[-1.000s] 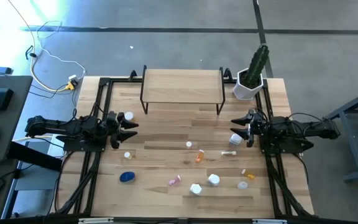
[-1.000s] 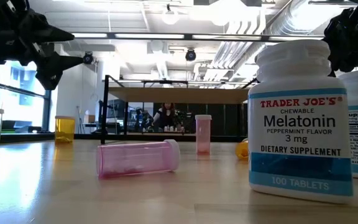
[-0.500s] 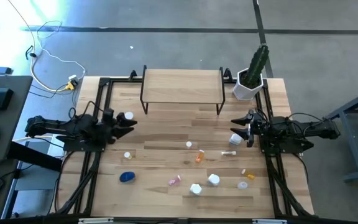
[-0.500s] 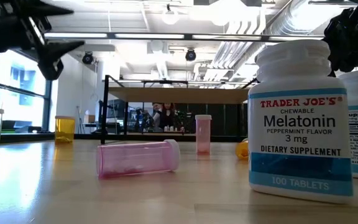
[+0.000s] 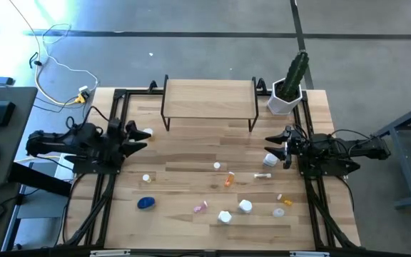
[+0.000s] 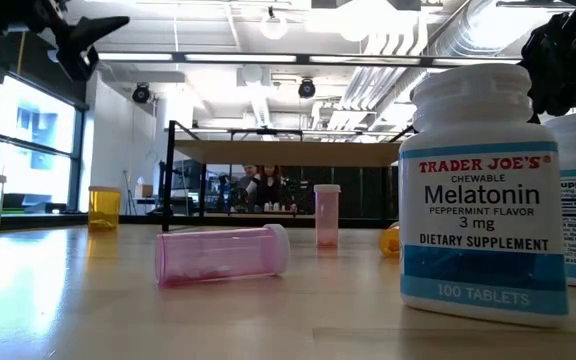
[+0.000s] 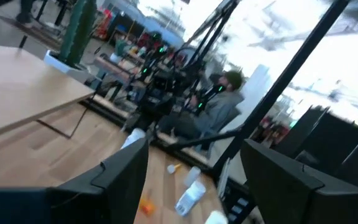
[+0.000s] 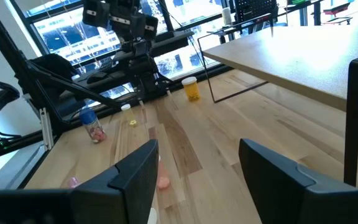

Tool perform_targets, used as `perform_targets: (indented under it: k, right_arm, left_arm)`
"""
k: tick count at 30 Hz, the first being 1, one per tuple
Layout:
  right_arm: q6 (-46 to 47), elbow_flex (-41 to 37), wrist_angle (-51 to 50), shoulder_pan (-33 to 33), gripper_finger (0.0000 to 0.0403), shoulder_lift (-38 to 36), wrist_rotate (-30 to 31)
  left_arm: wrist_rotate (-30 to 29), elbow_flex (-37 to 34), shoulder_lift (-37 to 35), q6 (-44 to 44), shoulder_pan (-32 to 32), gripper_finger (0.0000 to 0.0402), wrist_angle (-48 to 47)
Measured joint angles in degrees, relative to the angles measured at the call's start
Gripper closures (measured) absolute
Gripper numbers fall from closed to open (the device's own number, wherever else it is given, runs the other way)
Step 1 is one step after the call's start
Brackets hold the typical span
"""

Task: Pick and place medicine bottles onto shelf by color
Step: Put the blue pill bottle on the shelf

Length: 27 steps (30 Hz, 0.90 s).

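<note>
Small medicine bottles lie scattered on the wooden table: a white one, an orange one, a pink one, a blue-lidded jar and a white-capped one. In the low view a white Melatonin bottle stands close and a pink bottle lies on its side. The shelf stands at the far middle with a bare top. My left gripper is open, raised above the table's left side, beside the white-capped bottle. My right gripper is open and empty at the right side, just beyond the white bottle.
A white pot with a cactus stands at the far right, next to the shelf. Black frame rails run along the table's left and right sides. People show in the room beyond the table.
My left gripper has risen and drawn back toward the table's left edge, staying open and tipping upward. No bottle has moved.
</note>
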Motion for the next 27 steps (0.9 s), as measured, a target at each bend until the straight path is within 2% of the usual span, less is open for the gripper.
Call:
perform_targets:
  k: [8,17,27]
  right_arm:
    - [-0.02,0.0,0.0,0.01,0.0188,0.0,0.01]
    - [0.01,0.0,0.0,0.0,0.0188,0.02,0.01]
    - [-0.01,0.0,0.0,0.01,0.0188,0.02,-0.01]
  left_arm:
    - [1.41,11.86,8.47,2.54,-0.02,0.0158,-12.26]
    - [8.49,26.47,19.92,2.55,-0.04,0.0158,-24.99]
    - [9.01,41.06,31.19,2.51,-2.26,0.0158,-43.16]
